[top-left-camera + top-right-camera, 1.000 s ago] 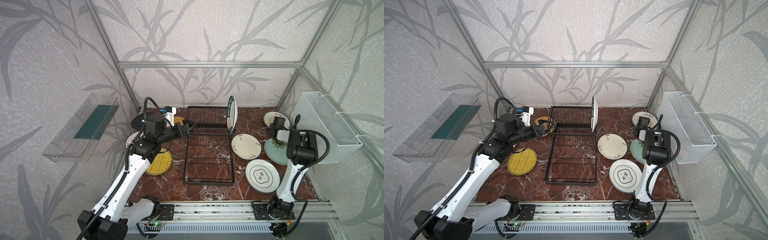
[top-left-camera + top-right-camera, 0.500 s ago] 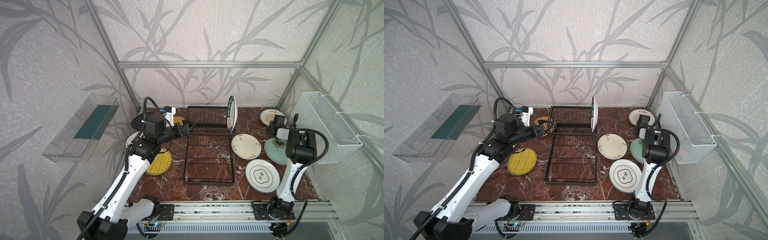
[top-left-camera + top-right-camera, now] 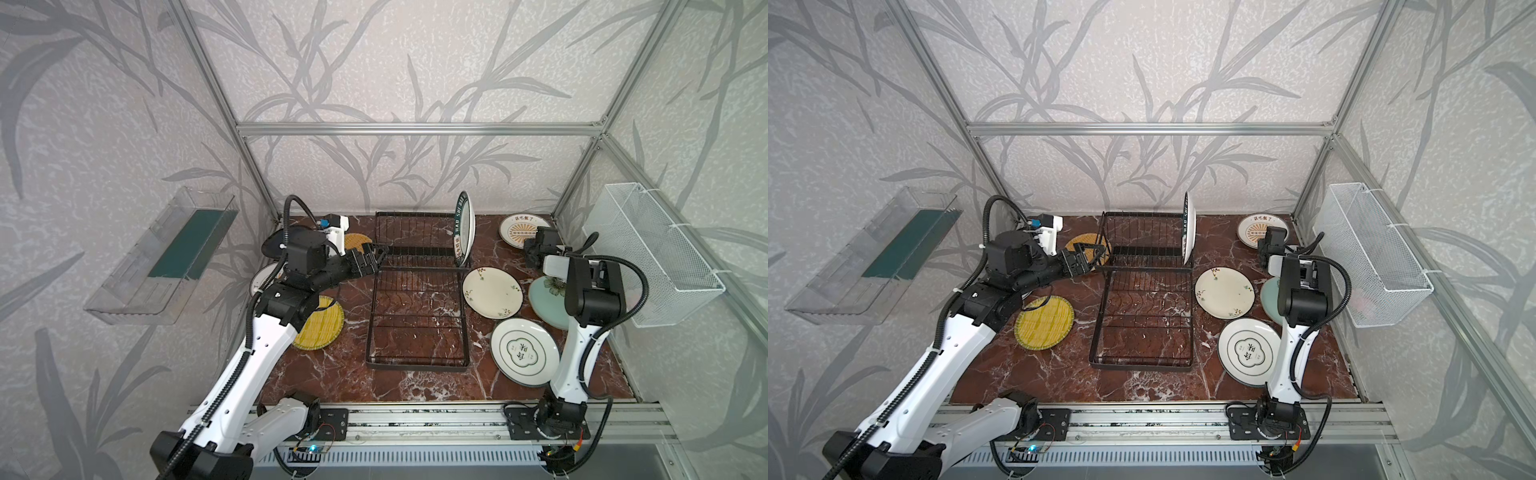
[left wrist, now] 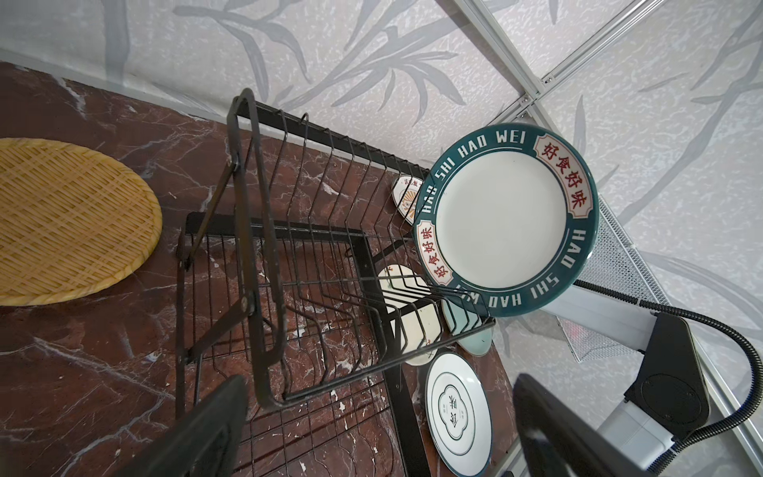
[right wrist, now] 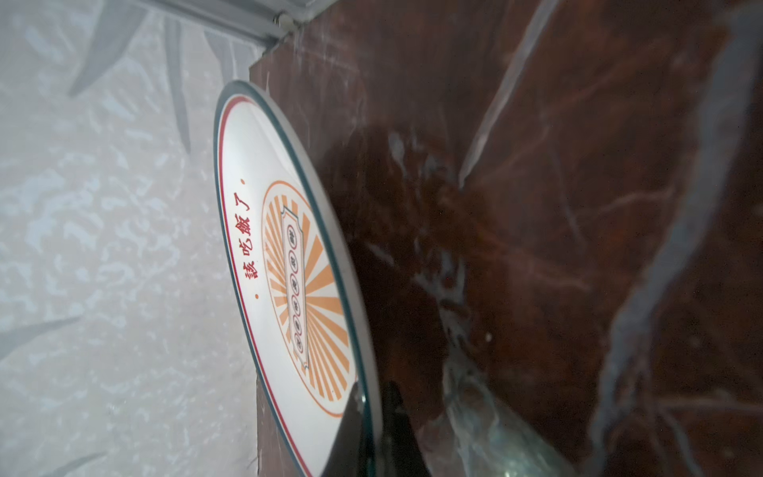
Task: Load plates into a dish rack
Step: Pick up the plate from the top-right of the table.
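Toward the upper right of a top view, the right gripper (image 3: 535, 249) is clamping shut on the near rim of the sunburst plate (image 3: 517, 226), which is lying by the back corner of the marble table (image 3: 332, 374). The right wrist view is showing one of its fingertips (image 5: 351, 421) pressing on the plate's face at that rim. Left of centre, the left gripper (image 3: 374, 258) is hanging with its jaws spread fully and nothing between them. It is just beside the left end of the dish rack (image 3: 415, 332), and contact cannot be told. The lettered-rim plate (image 3: 465, 232) is standing upright at the right end of the rack's raised slots, so one plate is loaded.

The step in hand appears to be picking up a second plate. The next move is probably calling for a lift, a turn of the plate onto its edge, and a carry leftward into a free slot next to the lettered-rim plate without knocking it. The grip is thin, so slipping is the risk.
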{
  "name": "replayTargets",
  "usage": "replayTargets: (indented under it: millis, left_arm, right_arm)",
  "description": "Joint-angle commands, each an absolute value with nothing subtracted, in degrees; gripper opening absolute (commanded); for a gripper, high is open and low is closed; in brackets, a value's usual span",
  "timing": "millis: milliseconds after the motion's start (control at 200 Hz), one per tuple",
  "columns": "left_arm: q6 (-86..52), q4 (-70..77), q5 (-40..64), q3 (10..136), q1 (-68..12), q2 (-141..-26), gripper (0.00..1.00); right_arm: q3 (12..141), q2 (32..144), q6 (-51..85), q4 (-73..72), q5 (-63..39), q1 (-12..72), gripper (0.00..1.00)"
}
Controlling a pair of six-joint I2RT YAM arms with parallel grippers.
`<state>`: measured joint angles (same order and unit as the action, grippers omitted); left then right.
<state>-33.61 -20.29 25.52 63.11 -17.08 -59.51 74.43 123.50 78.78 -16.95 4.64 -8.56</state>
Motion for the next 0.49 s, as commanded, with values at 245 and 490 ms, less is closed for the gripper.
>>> replayTargets:
  millis: [245,490]
  left_arm:
    - [-30.8,-23.9,21.5,62.4,-16.8,-56.8,0.99]
    - [-29.1,-24.2,21.3,61.9,-16.9,-55.6,0.99]
  right_arm:
    - [69.7,117.7,72.5,-20.9,-3.5,-8.9,0.00]
    - [65.6,110.4,70.4,-21.8,-6.9,-9.4,0.00]
